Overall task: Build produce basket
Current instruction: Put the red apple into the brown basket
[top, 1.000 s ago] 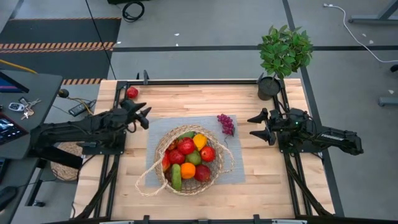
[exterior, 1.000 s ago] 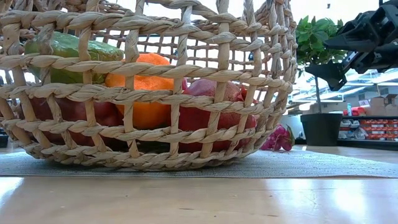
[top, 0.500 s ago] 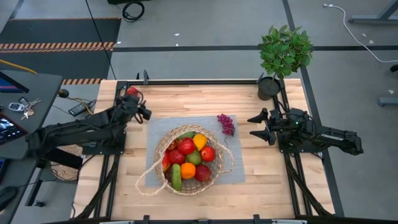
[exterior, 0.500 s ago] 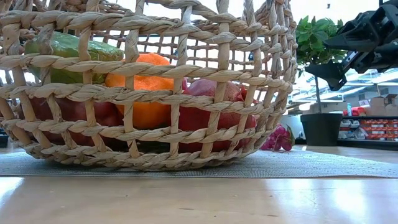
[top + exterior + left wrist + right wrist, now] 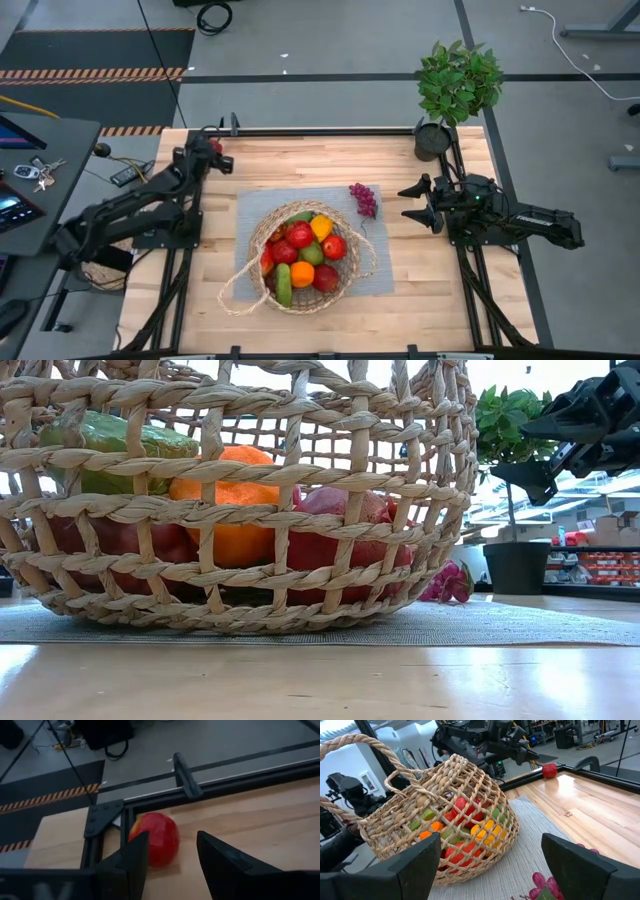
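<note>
Over corner apple (image 5: 155, 839), left gripper (image 5: 172, 857) poised

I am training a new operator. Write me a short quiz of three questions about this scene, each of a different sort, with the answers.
1. True or false: the purple grapes lie inside the basket.
2. Which fruit lies just ahead of the left gripper, near the table's far left corner? A) an orange B) a red apple C) a pear
3. Fill in: the right gripper hovers open, and the loose fruit nearest to it is the ____.

Key: 1 false, they lie on the grey mat beside it; 2 B; 3 grapes.
</note>
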